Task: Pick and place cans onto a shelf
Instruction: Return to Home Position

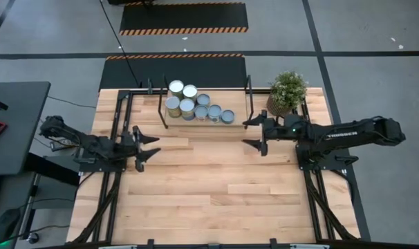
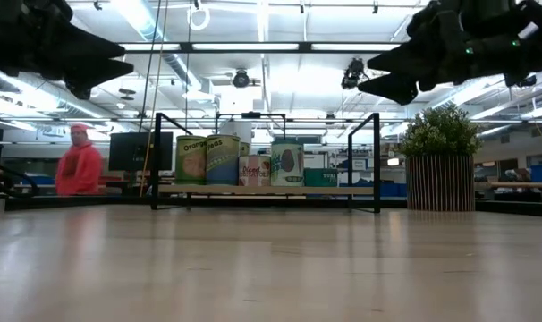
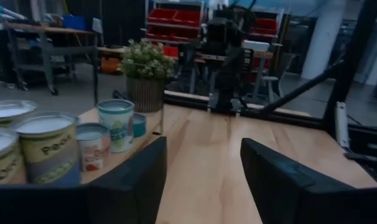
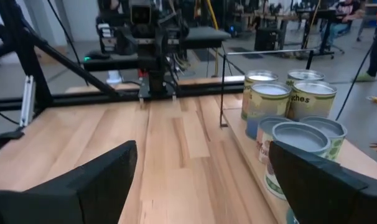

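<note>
Several cans (image 1: 196, 106) stand upright on their bases on the shelf (image 1: 205, 120), a low light-wood board in a black frame at the table's far middle. They also show in the low view (image 2: 244, 161), the left wrist view (image 3: 64, 140) and the right wrist view (image 4: 291, 112). My left gripper (image 1: 149, 148) is open and empty, left of the shelf and nearer the front. My right gripper (image 1: 253, 133) is open and empty, just right of the shelf's right posts, above the table.
A potted green plant (image 1: 287, 91) stands at the far right, beside my right arm. The shelf's black upright posts (image 1: 249, 90) rise at its ends. Bare wooden tabletop (image 1: 216, 194) spreads toward the near edge. A person in red (image 2: 79, 165) stands in the room behind.
</note>
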Action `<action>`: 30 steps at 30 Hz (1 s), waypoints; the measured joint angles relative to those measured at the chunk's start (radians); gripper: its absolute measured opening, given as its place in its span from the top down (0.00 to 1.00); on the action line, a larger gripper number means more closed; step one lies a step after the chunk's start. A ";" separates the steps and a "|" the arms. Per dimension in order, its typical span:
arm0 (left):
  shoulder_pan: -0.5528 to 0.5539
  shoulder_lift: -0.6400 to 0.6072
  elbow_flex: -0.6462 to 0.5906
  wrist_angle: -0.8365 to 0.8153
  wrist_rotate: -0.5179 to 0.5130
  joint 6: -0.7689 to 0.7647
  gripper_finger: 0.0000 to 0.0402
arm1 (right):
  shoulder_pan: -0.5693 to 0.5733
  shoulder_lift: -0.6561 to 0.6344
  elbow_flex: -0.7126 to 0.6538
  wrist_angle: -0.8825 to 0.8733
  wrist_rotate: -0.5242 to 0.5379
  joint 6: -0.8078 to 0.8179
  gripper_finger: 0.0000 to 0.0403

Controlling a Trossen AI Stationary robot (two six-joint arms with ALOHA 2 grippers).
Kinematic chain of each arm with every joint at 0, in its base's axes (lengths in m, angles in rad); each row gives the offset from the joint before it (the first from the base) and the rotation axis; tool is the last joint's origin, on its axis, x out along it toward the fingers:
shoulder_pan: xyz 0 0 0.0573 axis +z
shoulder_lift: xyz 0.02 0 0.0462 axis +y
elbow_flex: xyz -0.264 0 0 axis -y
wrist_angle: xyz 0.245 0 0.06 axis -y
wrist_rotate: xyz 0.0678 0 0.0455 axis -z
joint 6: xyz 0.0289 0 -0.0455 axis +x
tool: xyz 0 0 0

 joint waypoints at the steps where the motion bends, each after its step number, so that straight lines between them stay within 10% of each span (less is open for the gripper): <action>1: 0.000 -0.017 -0.008 0.000 -0.012 0.008 0.49 | -0.009 -0.010 -0.014 0.014 -0.010 0.004 0.07; 16: 0.001 -0.179 -0.014 -0.108 -0.087 0.052 0.63 | -0.196 -0.212 -0.289 0.243 -0.112 0.089 0.07; 30: 0.001 -0.189 -0.014 -0.022 -0.249 0.195 0.65 | -0.496 -0.550 -0.293 -0.053 -0.268 0.201 0.07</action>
